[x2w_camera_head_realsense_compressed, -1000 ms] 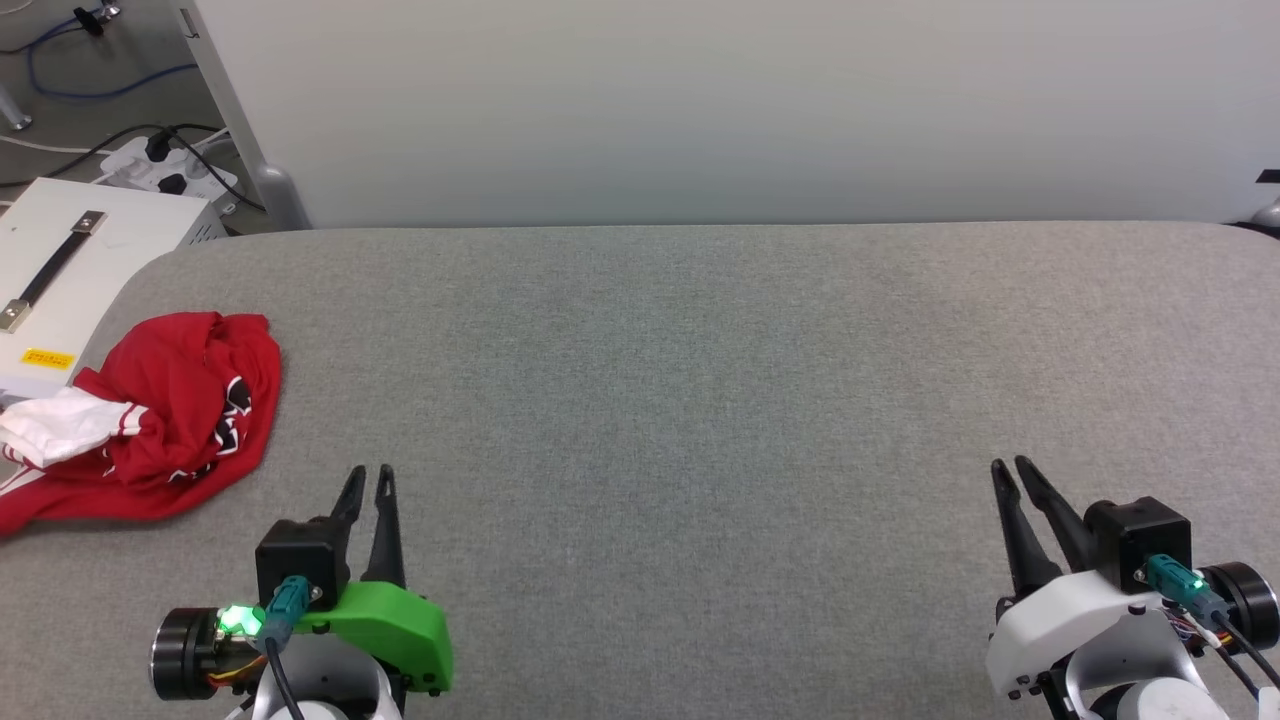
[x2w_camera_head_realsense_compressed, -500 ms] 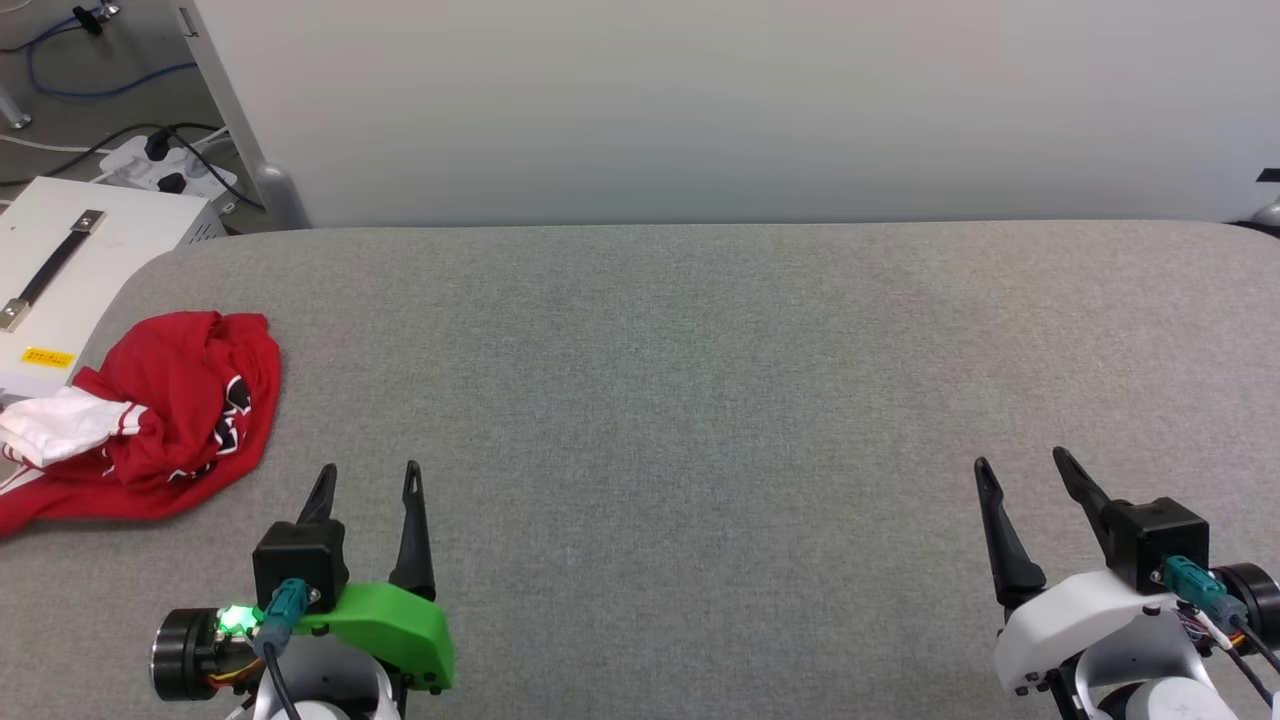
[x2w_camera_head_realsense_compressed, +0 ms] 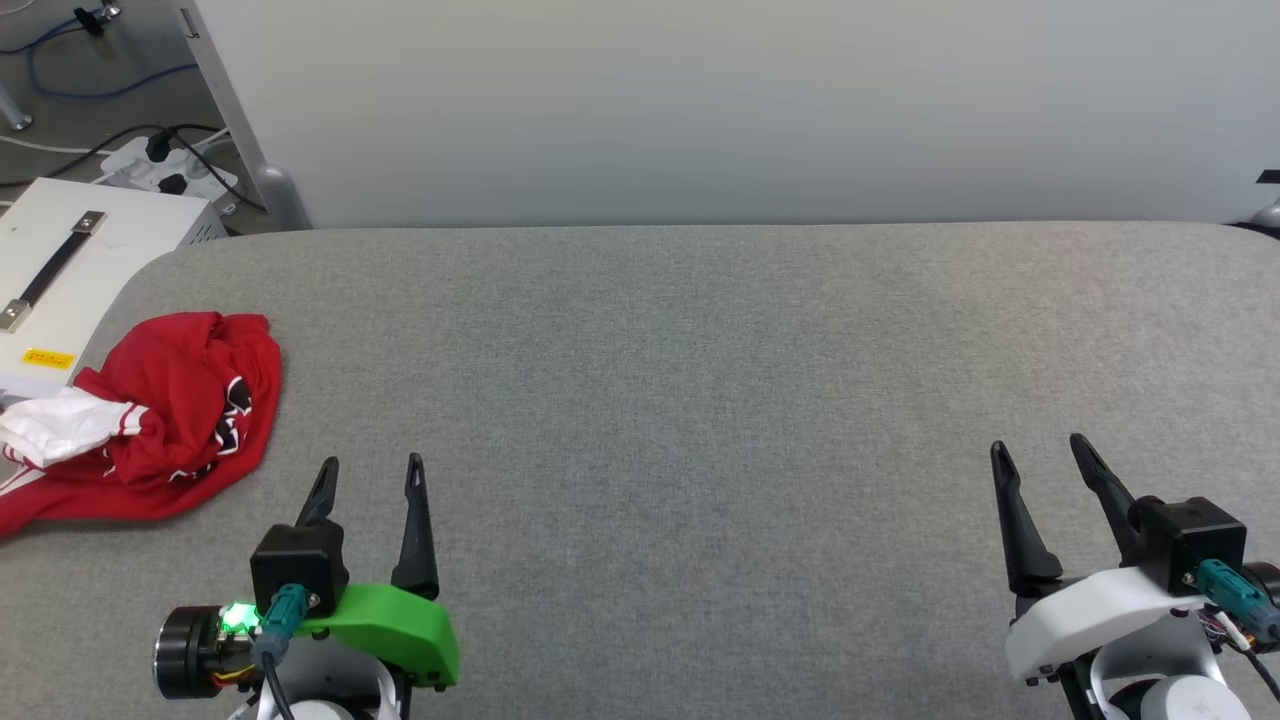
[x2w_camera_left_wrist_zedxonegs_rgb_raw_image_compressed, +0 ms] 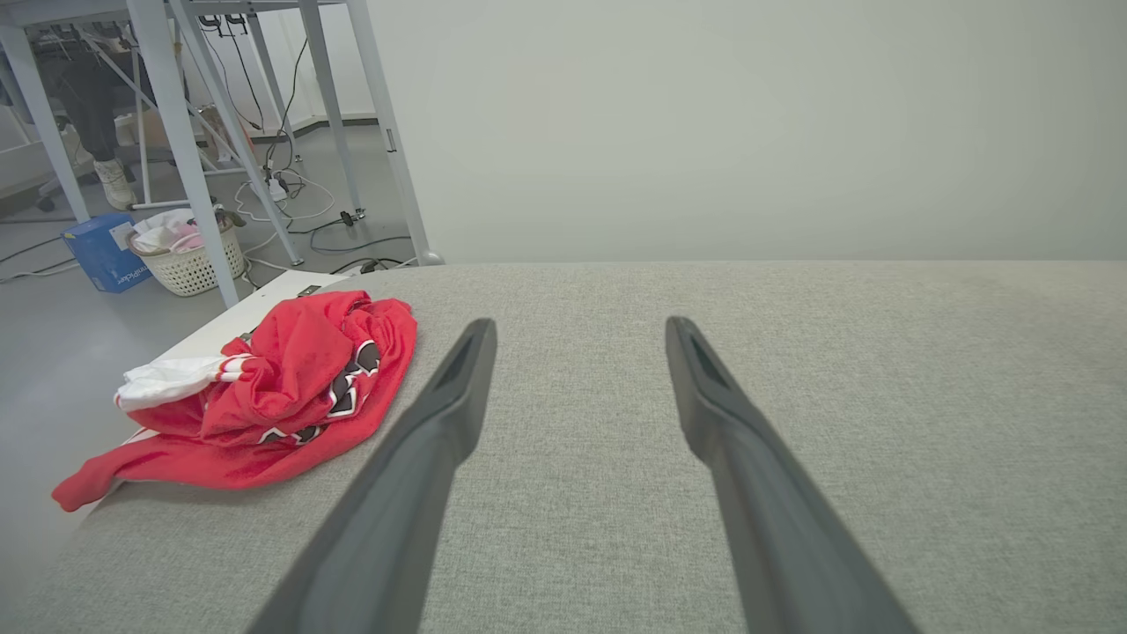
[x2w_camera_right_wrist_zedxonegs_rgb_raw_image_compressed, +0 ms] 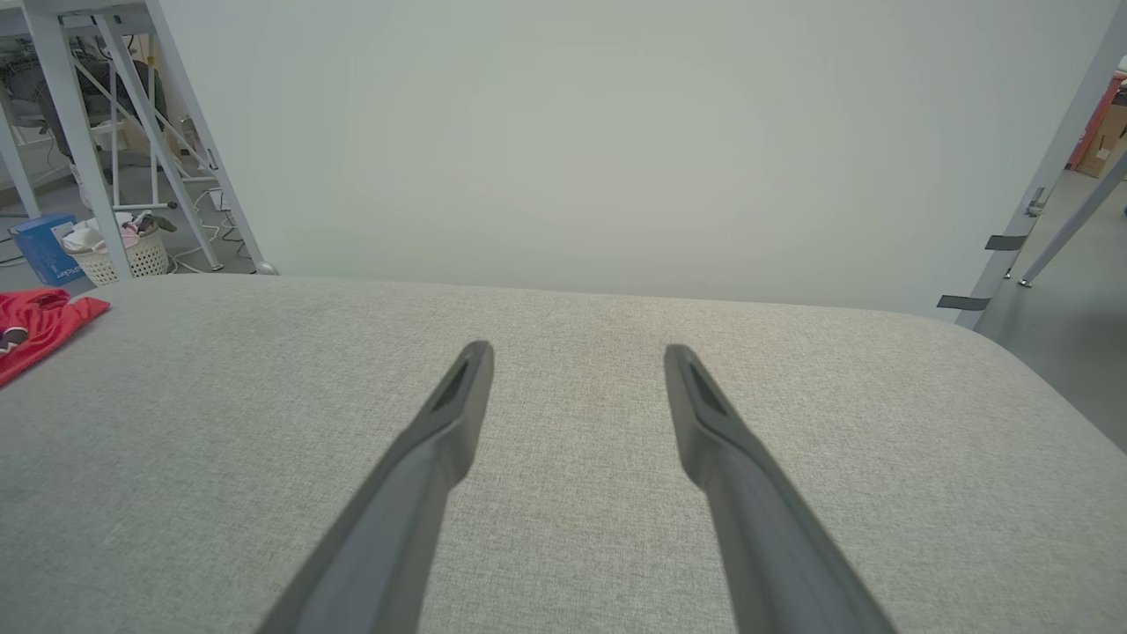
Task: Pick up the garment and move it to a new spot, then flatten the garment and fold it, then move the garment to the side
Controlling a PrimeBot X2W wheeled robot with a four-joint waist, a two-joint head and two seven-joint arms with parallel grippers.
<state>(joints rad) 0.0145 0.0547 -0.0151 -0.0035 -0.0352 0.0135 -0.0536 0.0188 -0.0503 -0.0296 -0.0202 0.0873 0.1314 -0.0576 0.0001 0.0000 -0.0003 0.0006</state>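
Step in hand: pick-up, not yet begun. The garment (x2w_camera_head_realsense_compressed: 170, 420) lay crumpled at left edge of bench (x2w_camera_head_realsense_compressed: 700, 400). My left end effector (x2w_camera_head_realsense_compressed: 372, 462) and right end effector (x2w_camera_head_realsense_compressed: 1038, 443) stood open, empty. Next, in my judgement: left reach, pinch cloth.

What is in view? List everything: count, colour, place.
shirt: one, red and white, crumpled at the table's left end
table: one, grey, across the middle
case: one, white, black handle, beside the table's left end
power strip: one, white, floor behind the case
cable: one, blue, floor, far left
basket: one, white, floor beyond the shirt
box: one, blue, beside the basket
panel: one, pale, behind the table
left hand: one, dark fingers, open, near the shirt
right hand: one, dark fingers, open, over the table's right side
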